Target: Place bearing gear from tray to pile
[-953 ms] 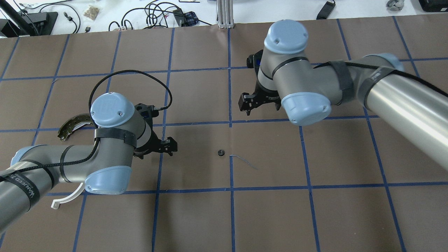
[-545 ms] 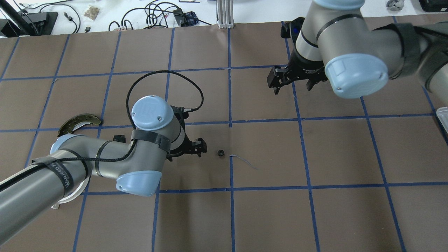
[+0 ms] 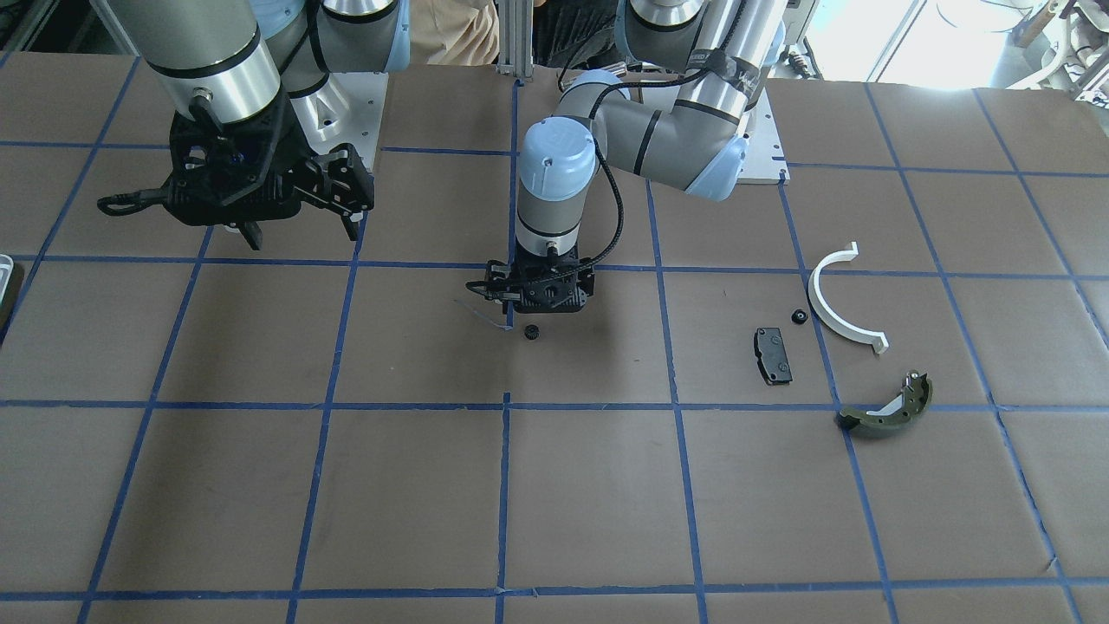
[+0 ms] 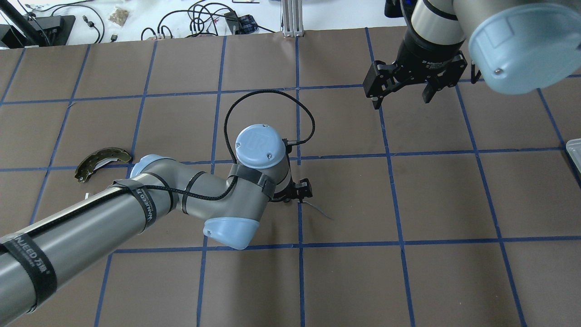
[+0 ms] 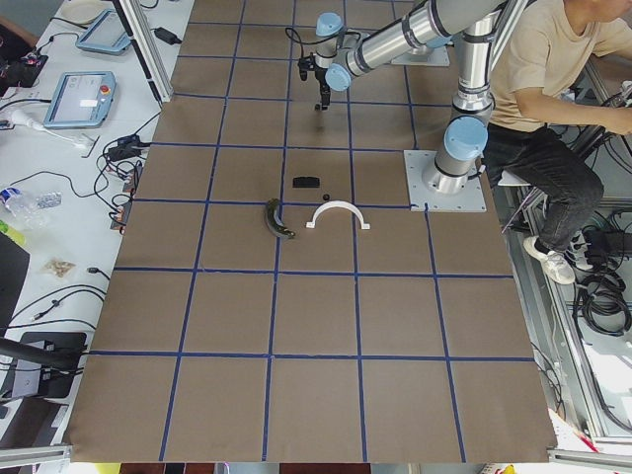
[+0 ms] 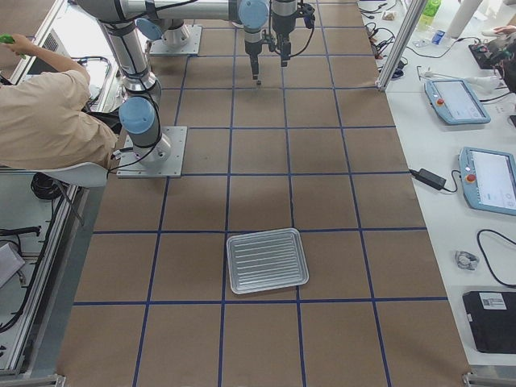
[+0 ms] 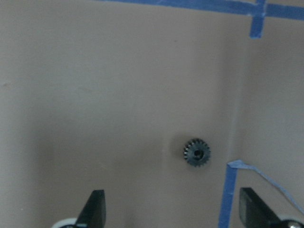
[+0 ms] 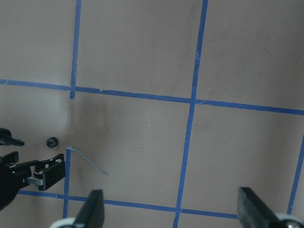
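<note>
You can read "UR" on left arm (image 4: 81, 231) cap (image 4: 259, 144) | "NJEED", partial, on its strap (image 4: 34, 268) | white print on right wrist ring (image 4: 433, 58): too small for you to read.

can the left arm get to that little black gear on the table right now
Probably yes. The left end effector hangs open just short of the small black toothed gear, which lies alone on the brown paper table cover. Nothing stands between them, so a short advance and descent should do.
</note>
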You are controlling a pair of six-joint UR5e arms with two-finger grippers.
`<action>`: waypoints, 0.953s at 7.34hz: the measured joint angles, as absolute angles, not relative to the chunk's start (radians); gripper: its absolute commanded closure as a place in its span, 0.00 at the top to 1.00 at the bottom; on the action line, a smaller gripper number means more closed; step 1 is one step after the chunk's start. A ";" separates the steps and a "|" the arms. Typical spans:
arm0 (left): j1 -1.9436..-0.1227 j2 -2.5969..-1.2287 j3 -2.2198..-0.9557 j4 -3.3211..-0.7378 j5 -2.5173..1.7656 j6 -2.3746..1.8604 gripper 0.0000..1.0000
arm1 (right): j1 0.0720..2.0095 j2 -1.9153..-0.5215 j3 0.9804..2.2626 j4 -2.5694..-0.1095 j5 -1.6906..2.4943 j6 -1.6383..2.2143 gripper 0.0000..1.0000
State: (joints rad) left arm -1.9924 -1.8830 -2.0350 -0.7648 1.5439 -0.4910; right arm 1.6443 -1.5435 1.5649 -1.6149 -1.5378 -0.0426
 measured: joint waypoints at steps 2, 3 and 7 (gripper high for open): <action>-2.003 -1.928 -2.016 -0.759 1.569 -0.484 1.00 | 1.643 -1.581 1.565 -1.586 -1.538 -0.049 1.00; -2.003 -1.954 -1.999 -0.750 1.585 -0.483 1.00 | 1.642 -1.601 1.568 -1.578 -1.540 -0.050 1.00; -2.000 -1.985 -1.965 -0.738 1.595 -0.476 0.35 | 1.645 -1.627 1.566 -1.517 -1.585 -0.055 1.00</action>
State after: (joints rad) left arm -2.0000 -1.9847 -1.9650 -0.7382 1.5954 -0.4759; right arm 1.6446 -1.6267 1.5663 -1.5174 -1.5851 -0.0550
